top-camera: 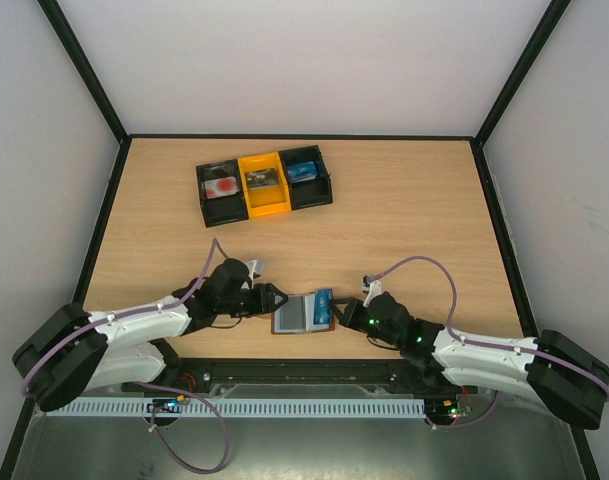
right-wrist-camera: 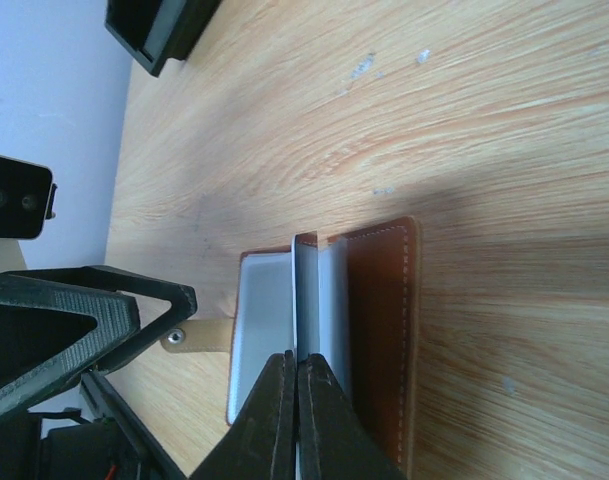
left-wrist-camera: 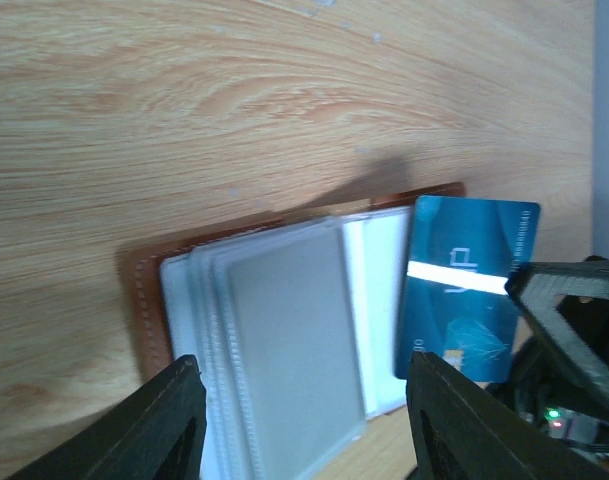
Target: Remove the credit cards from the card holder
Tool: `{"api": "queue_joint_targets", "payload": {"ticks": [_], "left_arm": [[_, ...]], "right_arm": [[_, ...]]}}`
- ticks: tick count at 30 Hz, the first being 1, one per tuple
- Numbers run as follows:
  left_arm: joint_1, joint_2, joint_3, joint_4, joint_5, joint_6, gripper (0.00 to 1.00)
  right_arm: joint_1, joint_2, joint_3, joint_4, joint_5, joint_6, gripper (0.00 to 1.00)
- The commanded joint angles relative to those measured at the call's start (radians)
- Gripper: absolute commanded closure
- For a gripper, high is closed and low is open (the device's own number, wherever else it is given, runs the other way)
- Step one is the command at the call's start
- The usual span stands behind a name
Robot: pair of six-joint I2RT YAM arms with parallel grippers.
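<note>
- right gripper: nearest its own wrist camera; the two black fingers are pressed together on the thin edge of the blue credit card, which that camera sees edge-on
- left gripper: fingers spread wide, one on each side of the clear plastic sleeves; whether they touch the sleeves cannot be told
- blue credit card: seen flat from the left wrist, bright blue with a pale stripe across it; it juts out past the right edge of the sleeves, one end still over them, and a finger of the right gripper is at the middle of its right edge
- card holder: lies open and flat on the table near the front edge, between the two grippers; reddish-brown leather with pale stitching along the rim; a small brown tab sticks out of its side towards the left gripper
- tray: well apart, towards the far side of the table; three bins in a row, black, yellow, black, each holding a small item; the one in the right bin is blue
</note>
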Motion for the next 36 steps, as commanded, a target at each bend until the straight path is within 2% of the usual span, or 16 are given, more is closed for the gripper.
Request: {"api": "queue_joint_targets", "payload": {"ticks": [1,6,10,16,20,23,30,36], "left_arm": [[-0.003,-0.068,0.022,0.011,0.052,-0.035,0.39],[-0.005,-0.141,0.0,0.093,0.092,-0.081,0.3],[-0.005,-0.185,-0.052,0.246,0.133,-0.156,0.25],[-0.006,-0.213,-0.069,0.327,0.156,-0.192,0.24],[-0.016,-0.205,-0.079,0.395,0.174,-0.223,0.27],[-0.028,-0.19,-0.081,0.451,0.186,-0.239,0.33],[-0.049,-0.154,-0.077,0.493,0.193,-0.244,0.56],[-0.051,-0.157,-0.079,0.496,0.189,-0.24,0.89]], "right_arm": [[-0.001,-0.052,0.009,0.005,0.0,0.008,0.98],[0.0,-0.105,0.018,0.089,-0.035,0.046,0.98],[0.001,-0.124,0.028,0.175,-0.063,0.097,0.98],[0.0,-0.149,0.018,0.309,-0.081,0.173,0.98],[0.0,-0.144,0.029,0.345,-0.09,0.188,0.98],[0.001,-0.115,0.033,0.388,-0.108,0.202,0.98],[0.003,-0.041,0.045,0.463,-0.146,0.22,0.98],[0.005,-0.031,0.041,0.464,-0.167,0.212,0.98]]}}
